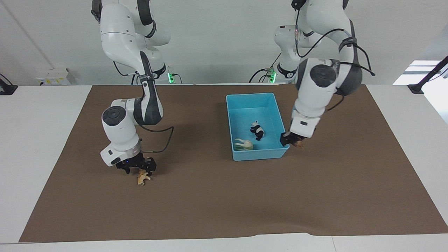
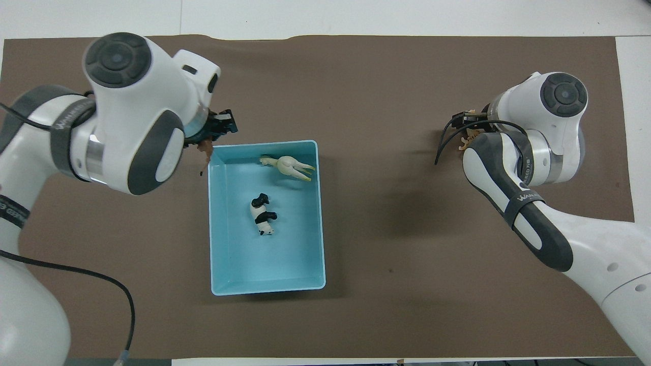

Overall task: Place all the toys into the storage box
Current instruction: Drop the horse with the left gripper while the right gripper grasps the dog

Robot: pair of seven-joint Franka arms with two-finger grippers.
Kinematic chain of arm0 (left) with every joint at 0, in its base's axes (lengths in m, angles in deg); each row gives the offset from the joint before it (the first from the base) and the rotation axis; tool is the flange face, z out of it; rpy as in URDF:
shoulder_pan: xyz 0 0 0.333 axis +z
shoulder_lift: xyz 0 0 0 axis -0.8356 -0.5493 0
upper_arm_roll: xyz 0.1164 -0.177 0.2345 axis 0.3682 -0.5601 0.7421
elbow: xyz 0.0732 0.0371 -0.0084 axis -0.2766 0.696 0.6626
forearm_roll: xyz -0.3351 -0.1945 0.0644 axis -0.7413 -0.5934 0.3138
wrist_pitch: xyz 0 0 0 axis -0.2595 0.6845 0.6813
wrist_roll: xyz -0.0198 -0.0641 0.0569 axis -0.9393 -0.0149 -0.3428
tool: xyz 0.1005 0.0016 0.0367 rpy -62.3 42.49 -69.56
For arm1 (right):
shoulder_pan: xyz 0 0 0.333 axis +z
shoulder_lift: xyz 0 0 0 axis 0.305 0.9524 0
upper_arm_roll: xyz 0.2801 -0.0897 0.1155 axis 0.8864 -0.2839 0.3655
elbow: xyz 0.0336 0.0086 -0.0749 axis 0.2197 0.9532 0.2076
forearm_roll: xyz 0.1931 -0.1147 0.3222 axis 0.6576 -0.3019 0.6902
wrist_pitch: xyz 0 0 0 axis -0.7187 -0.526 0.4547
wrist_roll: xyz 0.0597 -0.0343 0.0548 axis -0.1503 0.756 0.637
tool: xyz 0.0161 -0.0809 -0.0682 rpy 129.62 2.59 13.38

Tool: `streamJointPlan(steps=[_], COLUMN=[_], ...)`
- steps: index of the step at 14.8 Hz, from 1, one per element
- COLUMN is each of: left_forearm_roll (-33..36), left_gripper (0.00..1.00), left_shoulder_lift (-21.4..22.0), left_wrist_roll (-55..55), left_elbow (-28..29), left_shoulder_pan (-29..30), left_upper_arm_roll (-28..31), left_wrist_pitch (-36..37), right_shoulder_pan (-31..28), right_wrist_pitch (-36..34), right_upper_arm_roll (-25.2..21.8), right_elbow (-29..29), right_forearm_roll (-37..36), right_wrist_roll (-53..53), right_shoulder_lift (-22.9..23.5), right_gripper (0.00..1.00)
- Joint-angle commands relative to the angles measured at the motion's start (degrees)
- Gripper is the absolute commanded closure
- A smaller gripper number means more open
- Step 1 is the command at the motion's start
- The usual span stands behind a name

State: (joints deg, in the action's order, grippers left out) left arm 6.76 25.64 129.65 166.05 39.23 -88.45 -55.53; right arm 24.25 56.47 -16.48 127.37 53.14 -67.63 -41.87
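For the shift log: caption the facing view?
Panda and llama in box; both grippers at remaining toys.

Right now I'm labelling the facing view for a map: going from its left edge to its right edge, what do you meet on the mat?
Right end effector → tan spotted cat beneath it → cream llama in the storage box → panda in the box → left end effector → brown toy at that end effector.

A white bench [image 1: 42, 147] carried a wide brown mat [image 1: 224, 196] (its farther edge slightly wavy). A plain white wall [image 1: 224, 42] stood at the robots' end, with bright light at one corner.
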Motion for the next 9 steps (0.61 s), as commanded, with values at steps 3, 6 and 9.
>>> streamJointPlan(steps=[3,6,9], left_forearm_roll=[-0.9,-0.8,-0.8], left_gripper=[0.66,0.14,0.0], left_shoulder_lift=[5.8,7.1,7.3], left_wrist_roll=[4.5,4.0,1.0], left_elbow=[10.0,14.1,12.7], left_shoulder_pan=[-7.2,-7.1,-6.2], left_upper_arm_roll=[1.3,1.3,2.0], left_wrist_pitch=[0.9,-3.0,-2.8], right_shoulder_pan=[-0.9,-0.9,-0.7], right_wrist_pitch=[6.1,6.5,5.8], right_upper_arm_roll=[0.9,0.9,0.9], right_elbow=[4.5,4.5,4.1], right_forearm_roll=[0.7,0.7,0.7], right_wrist_roll=[1.8,2.2,2.2], right_shoulder_lift=[-0.8,-0.8,-0.8], right_gripper=[0.0,0.53,1.0])
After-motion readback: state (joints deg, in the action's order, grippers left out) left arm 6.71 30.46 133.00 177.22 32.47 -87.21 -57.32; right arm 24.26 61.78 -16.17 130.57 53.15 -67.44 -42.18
